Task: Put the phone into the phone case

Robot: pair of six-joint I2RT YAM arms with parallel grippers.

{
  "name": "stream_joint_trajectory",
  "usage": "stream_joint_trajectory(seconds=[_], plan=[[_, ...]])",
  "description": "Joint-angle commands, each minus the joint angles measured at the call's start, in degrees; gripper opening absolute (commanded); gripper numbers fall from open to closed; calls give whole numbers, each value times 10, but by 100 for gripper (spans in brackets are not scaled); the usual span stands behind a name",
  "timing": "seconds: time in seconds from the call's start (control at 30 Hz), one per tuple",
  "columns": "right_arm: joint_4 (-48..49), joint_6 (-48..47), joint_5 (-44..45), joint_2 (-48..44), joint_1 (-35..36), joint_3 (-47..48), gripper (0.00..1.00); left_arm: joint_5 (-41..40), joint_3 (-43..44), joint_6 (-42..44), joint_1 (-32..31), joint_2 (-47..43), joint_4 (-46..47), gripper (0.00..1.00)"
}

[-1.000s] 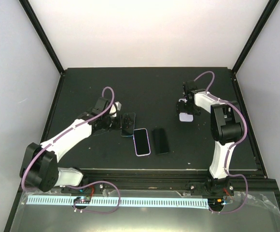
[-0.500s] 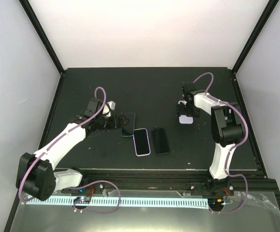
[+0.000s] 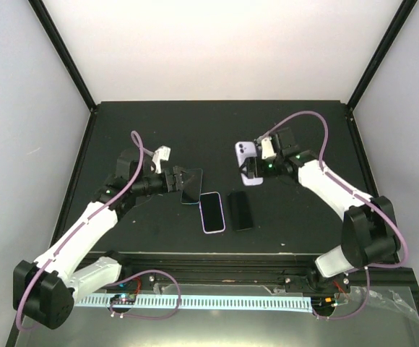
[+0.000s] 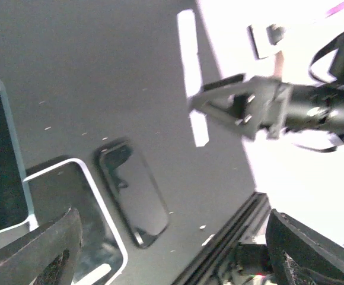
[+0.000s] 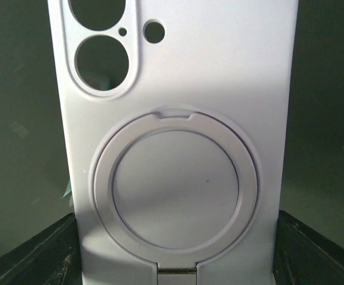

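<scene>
Your left gripper hovers up and left of the lilac-edged phone, jaws spread wide and empty. Its tips are at a dark phone that lies just beside the lilac-edged phone's far-left corner. I take the lilac-edged one for the task's phone, though I cannot tell for sure. A black slab lies just right of it, apart.

Up and right of the phone, your right gripper holds the phone case by its lower end, lifted.

Pass the lifted case to your open left gripper before you fetch the phone. The table beyond the phone is bare. Nearer, the slab and the front rail crowd you.
</scene>
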Motion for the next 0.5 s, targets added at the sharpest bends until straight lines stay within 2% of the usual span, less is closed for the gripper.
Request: stream_joint_trajectory(seconds=[0.0, 0.17, 0.27, 0.33, 0.47], plan=[[99, 50, -146, -49, 51, -62, 75, 70, -6, -66, 2, -28, 105, 86], [241, 152, -222, -111, 116, -128, 76, 105, -24, -117, 1, -41, 172, 82], [336, 223, -248, -132, 146, -163, 76, 136, -59, -186, -1, -44, 272, 76], [371, 255, -255, -138, 159, -173, 76, 146, -74, -216, -4, -47, 318, 73], [406, 277, -269, -144, 173, -176, 76, 152, -78, -233, -9, -49, 342, 64]])
